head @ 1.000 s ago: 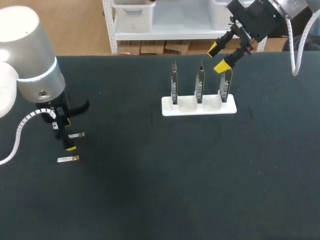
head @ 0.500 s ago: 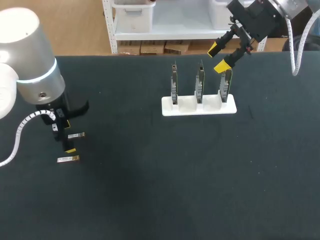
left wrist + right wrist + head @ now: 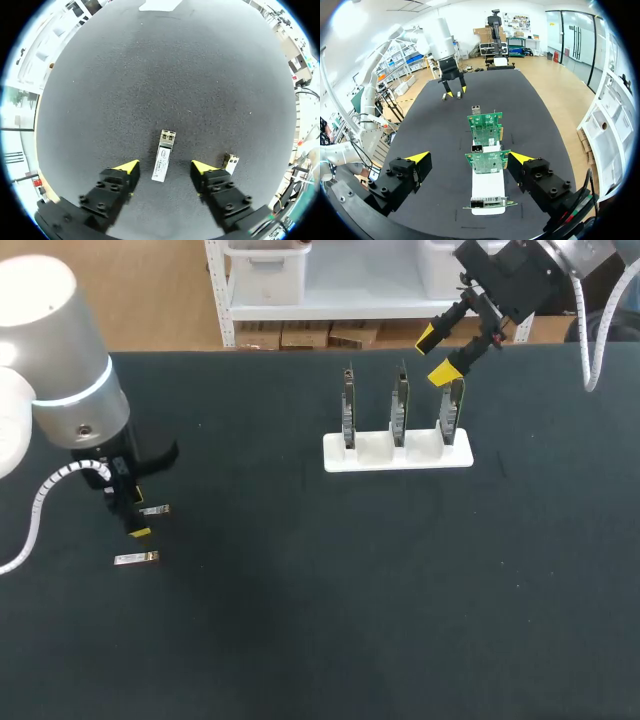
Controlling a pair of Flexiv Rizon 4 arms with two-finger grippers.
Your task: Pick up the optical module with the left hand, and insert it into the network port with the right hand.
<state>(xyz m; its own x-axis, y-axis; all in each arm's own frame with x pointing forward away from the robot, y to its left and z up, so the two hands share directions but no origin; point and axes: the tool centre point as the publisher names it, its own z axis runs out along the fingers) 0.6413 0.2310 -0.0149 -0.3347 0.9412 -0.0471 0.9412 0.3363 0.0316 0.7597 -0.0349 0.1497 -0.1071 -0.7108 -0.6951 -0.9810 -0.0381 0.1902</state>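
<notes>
Dark table (image 3: 300, 640) carries everything. Our left arm (image 3: 60, 370) stands over its left edge and our right arm (image 3: 520, 275) comes in over the far right corner. White holder (image 3: 397, 452) sits toward the far edge, right of middle, with three network cards (image 3: 400, 405) upright in a row. Right gripper (image 3: 468, 157) hangs spread and empty above the card at the holder's right end, well apart from the pick.

Left gripper (image 3: 164, 167) is spread wide, low over the surface by the left edge. The optical module (image 3: 163, 156) lies flat between its fingers, roughly centred and touching neither. Its long axis points straight ahead along the fingers, so we judge the pads would close across its narrow sides. Left arm is clearly the nearer one.

A second module (image 3: 230, 161) lies just beside the outer face of one finger, toward the near edge. That is the tight spot. Otherwise there is open surface all round, with plenty of room between here and the holder.
</notes>
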